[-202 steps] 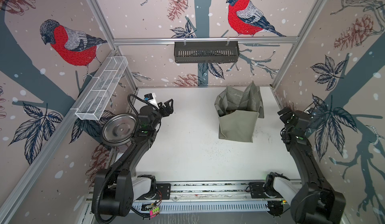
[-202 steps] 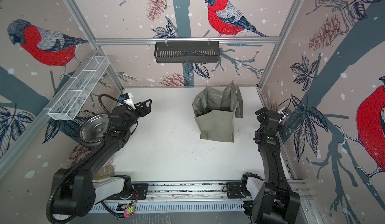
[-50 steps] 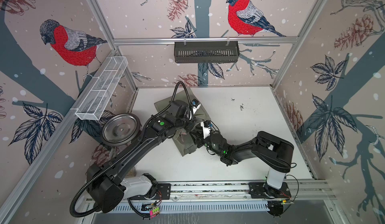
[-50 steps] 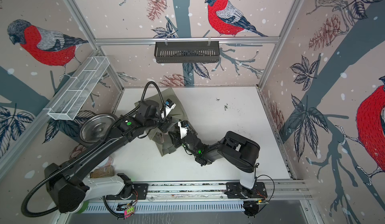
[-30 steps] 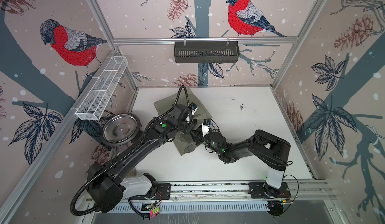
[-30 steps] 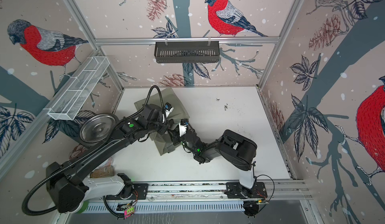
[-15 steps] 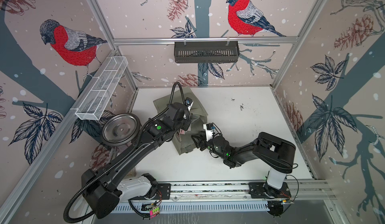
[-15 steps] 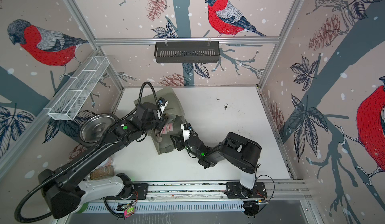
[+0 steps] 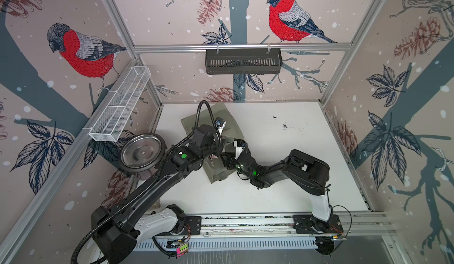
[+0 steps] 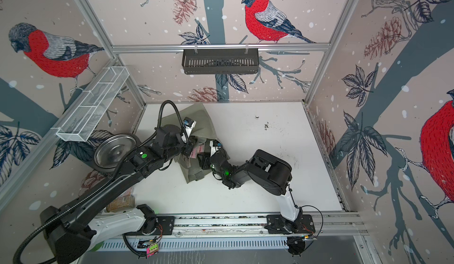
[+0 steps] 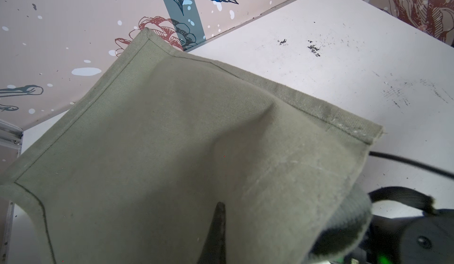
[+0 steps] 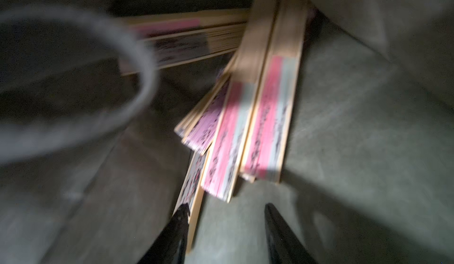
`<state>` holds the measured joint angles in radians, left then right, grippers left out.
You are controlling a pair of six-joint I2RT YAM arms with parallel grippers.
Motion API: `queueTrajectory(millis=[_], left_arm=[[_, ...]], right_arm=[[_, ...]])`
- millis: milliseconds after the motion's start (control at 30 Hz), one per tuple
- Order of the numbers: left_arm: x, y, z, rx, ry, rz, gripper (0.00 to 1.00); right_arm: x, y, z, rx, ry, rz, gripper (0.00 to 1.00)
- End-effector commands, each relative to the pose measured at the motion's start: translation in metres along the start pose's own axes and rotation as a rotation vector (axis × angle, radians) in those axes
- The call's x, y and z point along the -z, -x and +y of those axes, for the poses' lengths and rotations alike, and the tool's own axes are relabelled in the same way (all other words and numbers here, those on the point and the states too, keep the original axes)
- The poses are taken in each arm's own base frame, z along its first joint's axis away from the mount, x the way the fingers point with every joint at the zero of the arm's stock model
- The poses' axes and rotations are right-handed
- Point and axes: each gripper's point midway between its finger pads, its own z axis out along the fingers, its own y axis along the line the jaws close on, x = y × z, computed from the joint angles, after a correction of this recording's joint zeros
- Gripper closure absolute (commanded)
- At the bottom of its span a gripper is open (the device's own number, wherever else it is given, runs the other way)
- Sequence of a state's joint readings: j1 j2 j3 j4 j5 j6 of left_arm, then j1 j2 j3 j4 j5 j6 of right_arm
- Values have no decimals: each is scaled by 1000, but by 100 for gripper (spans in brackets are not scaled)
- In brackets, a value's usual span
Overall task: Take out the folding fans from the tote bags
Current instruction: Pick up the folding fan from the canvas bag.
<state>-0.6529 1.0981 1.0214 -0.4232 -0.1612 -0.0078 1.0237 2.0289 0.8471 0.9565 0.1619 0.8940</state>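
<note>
The olive tote bag lies tipped at the table's left middle in both top views, bottom toward the back wall. My left gripper is shut on the tote bag's fabric, which fills the left wrist view. Several folding fans, pale slats with pink and purple fabric, lie fanned out inside the bag. A few fans show at its mouth. My right gripper is inside the bag's mouth, open, with one fan's end resting against a fingertip. A blurred grey strap loops nearby.
A steel bowl sits at the table's left edge under the white wire-mesh tray. The black slotted basket hangs on the back wall. Dark crumbs speckle the white table. A brown packet lies front left.
The bag has gone from standing at the back right to lying left of the middle in my left gripper. Over the last second my right gripper moved about at its mouth and fans came into sight.
</note>
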Motion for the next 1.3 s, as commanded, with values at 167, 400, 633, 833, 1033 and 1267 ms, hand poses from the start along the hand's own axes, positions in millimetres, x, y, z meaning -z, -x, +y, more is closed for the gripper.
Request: queueTrajectory(millis=[167, 400, 633, 833, 1033, 1267], left_arm=[[5, 20, -4, 26, -52, -90, 100], [5, 21, -3, 36, -81, -103, 100], [0, 12, -1, 44, -119, -79, 100], [0, 10, -4, 39, -136, -87, 100], [6, 15, -9, 35, -168, -111, 100], [9, 14, -10, 32, -172, -122, 100]], right_arm=[[-25, 15, -18, -221, -6, -27, 44], [-37, 13, -32, -260, -48, -16, 35], [-54, 2, -35, -285, -35, 56, 34], [-48, -3, 11, -261, 153, 134, 37], [-32, -3, 65, -265, 386, 186, 39], [-19, 2, 36, -286, 231, 111, 39]])
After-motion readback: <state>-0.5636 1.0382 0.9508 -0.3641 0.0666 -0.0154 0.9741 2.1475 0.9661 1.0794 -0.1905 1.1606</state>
